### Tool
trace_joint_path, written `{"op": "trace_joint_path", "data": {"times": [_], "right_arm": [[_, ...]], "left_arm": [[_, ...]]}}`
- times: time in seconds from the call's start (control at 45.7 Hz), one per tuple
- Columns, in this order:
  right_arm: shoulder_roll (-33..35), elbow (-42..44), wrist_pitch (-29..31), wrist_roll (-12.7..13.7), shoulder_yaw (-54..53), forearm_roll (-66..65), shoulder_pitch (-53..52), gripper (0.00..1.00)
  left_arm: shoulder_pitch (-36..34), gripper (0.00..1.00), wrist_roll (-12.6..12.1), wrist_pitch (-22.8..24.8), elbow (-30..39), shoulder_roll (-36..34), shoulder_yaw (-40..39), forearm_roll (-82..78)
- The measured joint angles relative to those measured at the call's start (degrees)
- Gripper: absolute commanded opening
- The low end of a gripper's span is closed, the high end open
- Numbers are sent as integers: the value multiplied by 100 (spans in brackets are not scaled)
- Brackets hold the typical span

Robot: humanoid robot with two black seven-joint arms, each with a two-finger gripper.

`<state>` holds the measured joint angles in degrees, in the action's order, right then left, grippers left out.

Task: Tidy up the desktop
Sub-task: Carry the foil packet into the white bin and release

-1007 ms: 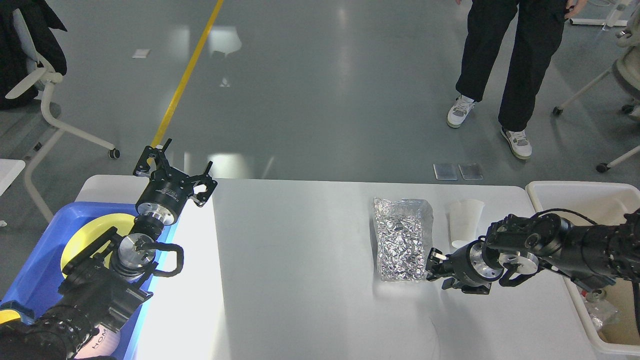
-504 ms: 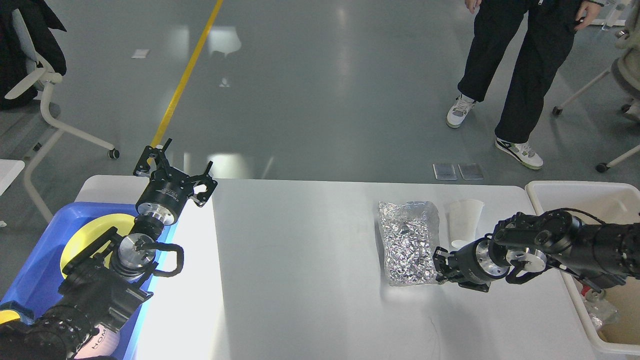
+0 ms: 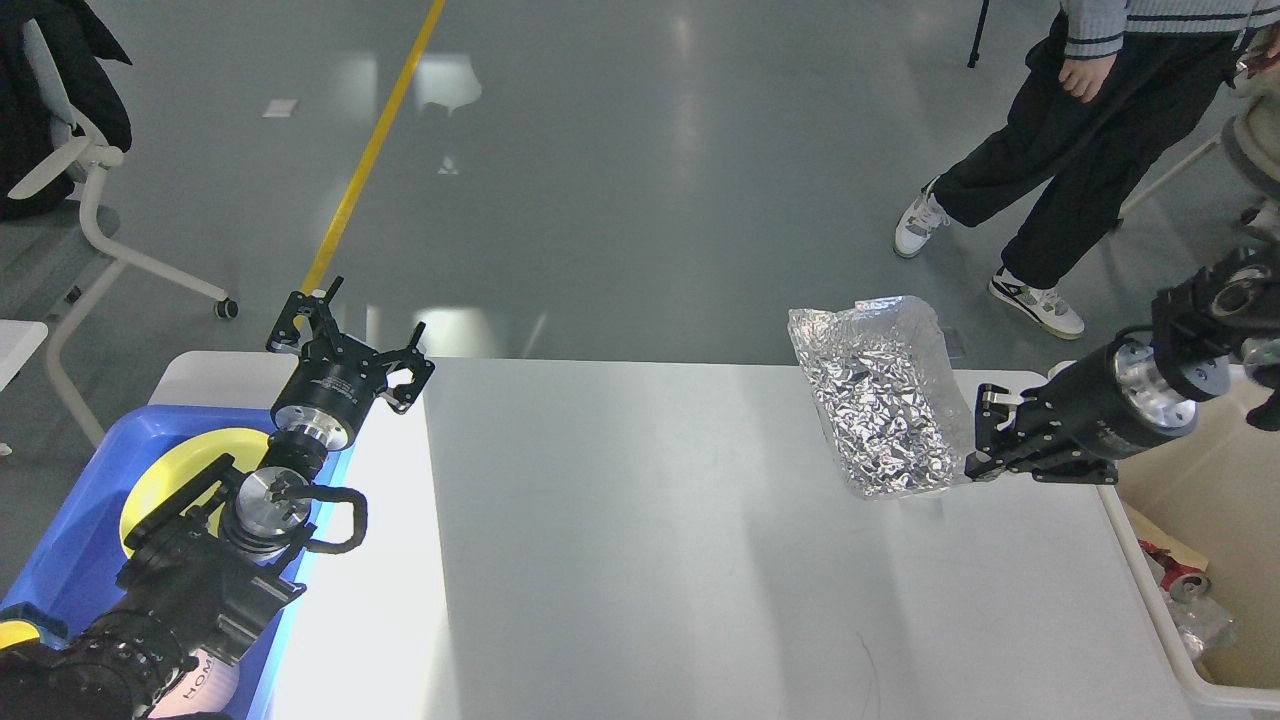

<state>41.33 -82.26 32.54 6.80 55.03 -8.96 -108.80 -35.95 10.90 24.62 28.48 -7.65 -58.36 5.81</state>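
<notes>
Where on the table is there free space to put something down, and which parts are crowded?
The desktop is bare across its middle and near edge, between the blue tray at left and the beige bin at right. The left end is crowded by the left gripper. At far right, the right gripper holds the foil bag above the surface.

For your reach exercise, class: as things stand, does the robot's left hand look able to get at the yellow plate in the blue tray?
Probably yes. The left hand, open and empty, hovers by the blue tray, and the yellow plate lies uncovered just below it. Only the left arm's own links overlap part of the plate.
</notes>
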Motion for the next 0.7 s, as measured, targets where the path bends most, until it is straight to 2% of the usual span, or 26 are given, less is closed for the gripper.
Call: {"op": "trace_joint_path", "data": {"times": [0.153,0.35,0.482,0.701], "right_arm": [[54,-698,96,77,447,-290,-1328,0],[25,-710,126,219,623,-339,-1698,0],[126,21,86,222,968,-359,-1334,0],[969,1984,70,150,932,-350,215,0]], "left_arm": [[0,98,0,0,0,0,0,-1],[0,98,0,0,0,0,0,0],[0,98,0,0,0,1,3,0],[0,98,0,0,0,26,17,0]]}}
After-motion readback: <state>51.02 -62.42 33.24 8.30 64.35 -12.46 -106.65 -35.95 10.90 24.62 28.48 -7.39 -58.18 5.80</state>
